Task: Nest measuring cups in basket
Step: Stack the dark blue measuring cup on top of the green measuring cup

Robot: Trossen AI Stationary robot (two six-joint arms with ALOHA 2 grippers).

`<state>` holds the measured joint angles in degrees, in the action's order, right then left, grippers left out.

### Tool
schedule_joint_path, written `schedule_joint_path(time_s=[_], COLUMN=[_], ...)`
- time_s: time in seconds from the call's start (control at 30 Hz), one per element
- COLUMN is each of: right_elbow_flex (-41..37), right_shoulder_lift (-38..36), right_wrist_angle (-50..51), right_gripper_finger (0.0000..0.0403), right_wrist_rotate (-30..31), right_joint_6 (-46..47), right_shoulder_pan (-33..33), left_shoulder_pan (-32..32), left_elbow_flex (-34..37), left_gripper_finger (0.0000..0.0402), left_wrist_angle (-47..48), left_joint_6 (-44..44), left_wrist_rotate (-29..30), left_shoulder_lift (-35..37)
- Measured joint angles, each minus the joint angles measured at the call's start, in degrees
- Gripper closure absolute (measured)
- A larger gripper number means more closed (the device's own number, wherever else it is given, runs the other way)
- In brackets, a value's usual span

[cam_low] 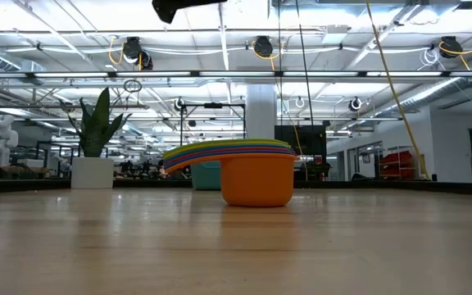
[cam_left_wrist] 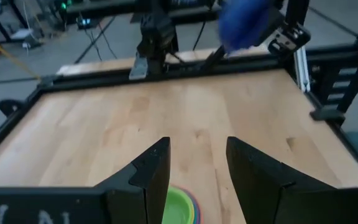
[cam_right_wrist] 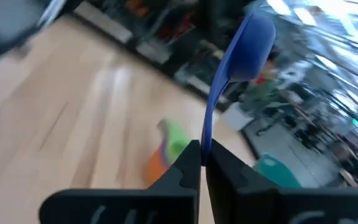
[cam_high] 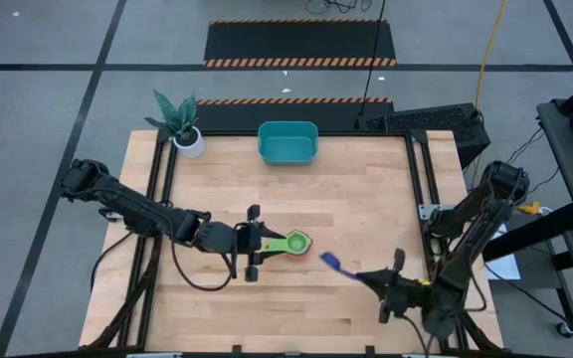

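Green-topped cup stack sits on the table just ahead of the left gripper, whose fingers stand apart with nothing between them. Right of the stack, the right gripper is clamped on the handle of a blue cup, held raised. The basket stands well beyond both grippers, by the plant pot.

Industrial lab; hazard-striped floor mat; ceiling trusses; cables.
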<state>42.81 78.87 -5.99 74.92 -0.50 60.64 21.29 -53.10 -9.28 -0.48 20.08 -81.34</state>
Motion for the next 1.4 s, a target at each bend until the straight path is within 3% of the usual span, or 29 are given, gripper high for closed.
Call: schedule_joint_path(time_s=[0.17,0.37,0.57,0.67,0.8,0.97,1.13,1.4], right_elbow_flex=[0.04,0.07,0.05,0.05,0.07,0.07,0.04,0.07], right_shoulder_lift=[-1.31,-0.34,-0.38,-0.37,-0.39,1.10,5.11,7.73], right_wrist_angle=[-16.29,-30.15,-41.10,-47.67,-55.90,-56.72,-62.35,-65.82], right_gripper_finger=[0.0402,0.0402,0.0403,0.0403,0.0403,0.0403,0.0403,0.0403], right_wrist_rotate=[4.91,4.33,-0.06,-3.61,-12.25,-24.41,-28.10,-37.57], right_joint_6=[-8.34,-18.94,-29.15,-34.15,-39.02,-34.21,-33.85,-32.29], right_shoulder_pan=[-1.64,-5.43,-7.70,-8.74,-10.73,-14.77,-17.96,-22.47], left_shoulder_pan=[1.42,3.89,3.75,2.80,0.86,-0.70,-0.31,0.54], left_elbow_flex=[0.00,-0.04,-0.04,-0.04,-0.04,-0.04,-0.04,-0.04], left_gripper_finger=[0.0243,0.0243,0.0243,0.0243,0.0242,0.0242,0.0234,0.0178], left_wrist_angle=[-6.61,-23.50,-40.96,-46.57,-51.08,-54.25,-53.92,-53.98], left_joint_6=[0.42,6.86,13.72,12.34,8.61,6.88,8.67,7.30], left_wrist_rotate=[0.02,-0.02,0.58,0.39,-6.25,-10.09,-13.76,-10.39], left_shoulder_lift=[-0.28,-5.75,-13.03,-14.32,-14.29,-14.27,-14.29,-14.29])
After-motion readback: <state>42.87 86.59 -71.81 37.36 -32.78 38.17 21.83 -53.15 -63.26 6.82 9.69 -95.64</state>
